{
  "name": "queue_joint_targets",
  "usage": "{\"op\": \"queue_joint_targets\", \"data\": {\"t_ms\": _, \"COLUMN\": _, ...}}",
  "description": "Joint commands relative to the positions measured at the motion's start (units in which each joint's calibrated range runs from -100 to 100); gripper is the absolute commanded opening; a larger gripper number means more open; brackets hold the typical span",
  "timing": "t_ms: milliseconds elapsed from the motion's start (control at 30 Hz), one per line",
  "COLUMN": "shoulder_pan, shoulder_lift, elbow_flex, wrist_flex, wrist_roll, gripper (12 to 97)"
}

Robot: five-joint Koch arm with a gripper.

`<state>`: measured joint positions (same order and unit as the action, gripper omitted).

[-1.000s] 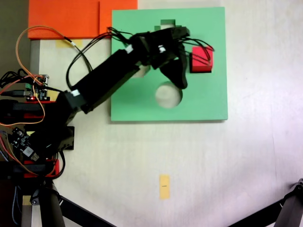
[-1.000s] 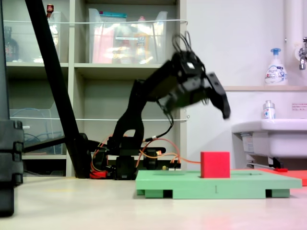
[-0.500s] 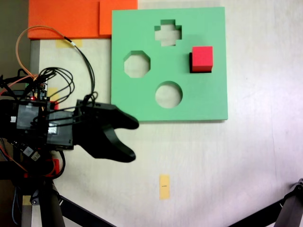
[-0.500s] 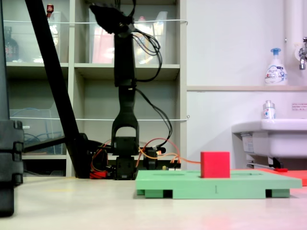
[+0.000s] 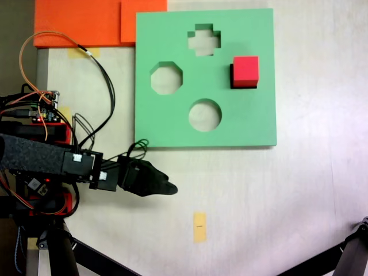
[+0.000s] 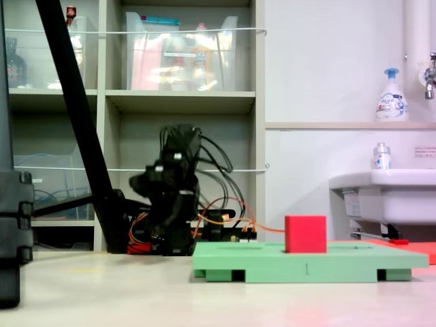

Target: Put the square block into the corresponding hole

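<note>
The red square block [image 5: 245, 70] stands at the square hole [image 5: 232, 77] in the right part of the green foam board [image 5: 253, 121]; only a dark strip of the hole shows along the block's left and lower edges. From the side, the block [image 6: 305, 234] sticks up well above the board [image 6: 306, 260]. My gripper [image 5: 171, 187] hangs over the bare table, below and left of the board and far from the block. Its jaws taper to a single point with nothing in them. The arm [image 6: 174, 184] is folded low over its base.
The board also has a cross-shaped cut-out [image 5: 203, 39], an octagonal one [image 5: 167, 78] and a round one [image 5: 204, 114]. Orange foam sheets [image 5: 80, 22] lie at the top left. A yellow paper strip [image 5: 199, 226] lies on the table. Wires and circuit boards [image 5: 40, 109] crowd the arm's base.
The arm drew back from over the block, swung up high, then folded down over its base. The gripper's jaws, spread before, have come together. The block has stayed on the board.
</note>
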<state>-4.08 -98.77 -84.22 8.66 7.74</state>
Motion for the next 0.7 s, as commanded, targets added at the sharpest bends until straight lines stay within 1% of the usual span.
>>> {"op": "queue_joint_targets", "data": {"t_ms": 0, "shoulder_pan": 1.0, "shoulder_lift": -1.2, "elbow_flex": -6.2, "wrist_flex": 6.5, "wrist_roll": -2.6, "gripper": 54.8}}
{"op": "queue_joint_targets", "data": {"t_ms": 133, "shoulder_pan": 1.1, "shoulder_lift": -1.2, "elbow_flex": -15.8, "wrist_flex": 6.9, "wrist_roll": -3.6, "gripper": 54.6}}
{"op": "queue_joint_targets", "data": {"t_ms": 233, "shoulder_pan": 1.4, "shoulder_lift": -1.2, "elbow_flex": -15.8, "wrist_flex": 10.0, "wrist_roll": -4.6, "gripper": 54.4}}
{"op": "queue_joint_targets", "data": {"t_ms": 367, "shoulder_pan": 1.6, "shoulder_lift": -1.2, "elbow_flex": -15.8, "wrist_flex": -2.5, "wrist_roll": -4.6, "gripper": 54.0}}
{"op": "queue_joint_targets", "data": {"t_ms": 533, "shoulder_pan": 1.9, "shoulder_lift": -1.2, "elbow_flex": -15.8, "wrist_flex": -5.7, "wrist_roll": -4.6, "gripper": 54.0}}
{"op": "queue_joint_targets", "data": {"t_ms": 600, "shoulder_pan": 2.5, "shoulder_lift": -1.2, "elbow_flex": -15.8, "wrist_flex": -5.1, "wrist_roll": -4.5, "gripper": 54.2}}
{"op": "queue_joint_targets", "data": {"t_ms": 667, "shoulder_pan": 2.1, "shoulder_lift": -1.2, "elbow_flex": -15.8, "wrist_flex": 0.1, "wrist_roll": -4.6, "gripper": 53.9}}
